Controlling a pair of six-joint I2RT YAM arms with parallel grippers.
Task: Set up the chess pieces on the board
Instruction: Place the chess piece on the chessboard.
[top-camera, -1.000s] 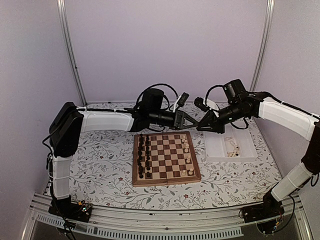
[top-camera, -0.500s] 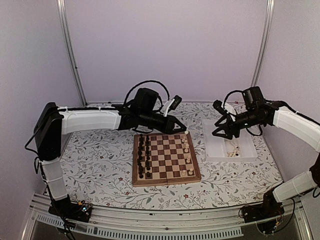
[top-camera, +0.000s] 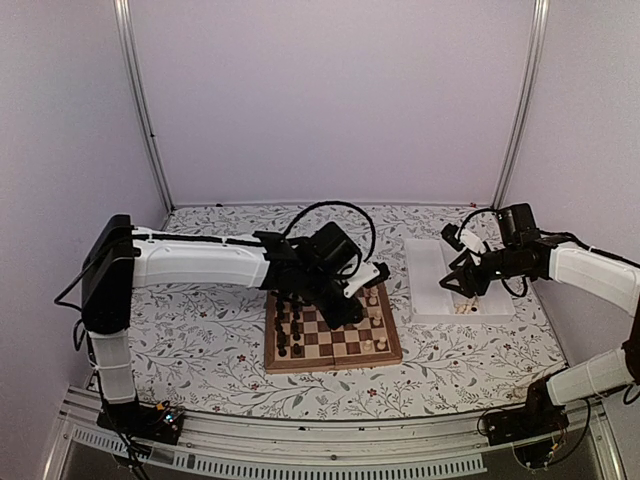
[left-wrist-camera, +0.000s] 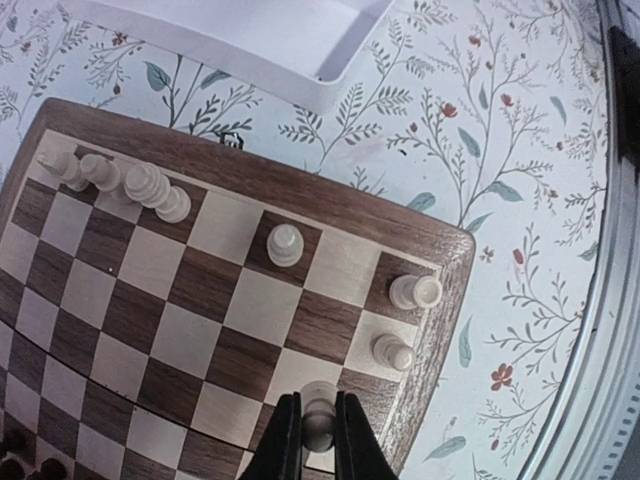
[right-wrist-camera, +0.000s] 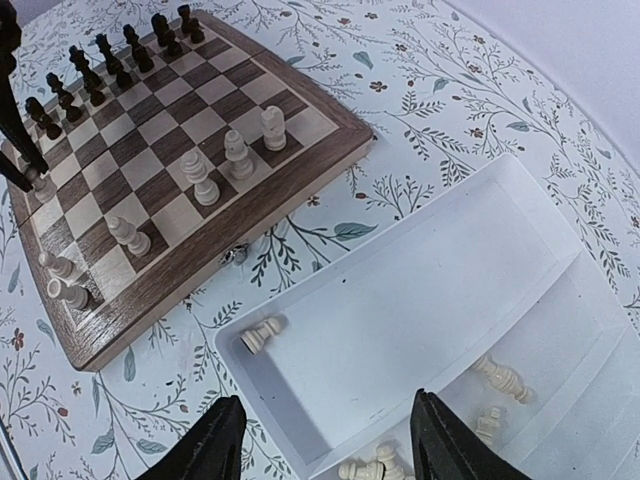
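Note:
The board (top-camera: 330, 362) lies mid-table, with dark pieces (top-camera: 284, 330) along its left side and cream chess pieces (top-camera: 378, 345) along its right. My left gripper (top-camera: 352, 312) is over the board's right half. In the left wrist view it (left-wrist-camera: 318, 440) is shut on a cream pawn (left-wrist-camera: 319, 402), held upright over a square next to two cream pieces (left-wrist-camera: 392, 352) by the rim (left-wrist-camera: 300, 185). My right gripper (top-camera: 462, 285) hangs open and empty (right-wrist-camera: 325, 420) above the white tray (right-wrist-camera: 400, 300), where one cream piece (right-wrist-camera: 260, 335) lies on its side.
Several more cream pieces (right-wrist-camera: 500, 378) lie in the tray's right compartment. Dark pieces (right-wrist-camera: 100, 60) stand in two rows on the board's far side in the right wrist view. The board and tray sit on a floral cloth (top-camera: 200, 310).
My left arm has swung from behind the board down over its right side. My right gripper has drawn away to the right and lowered over the tray.

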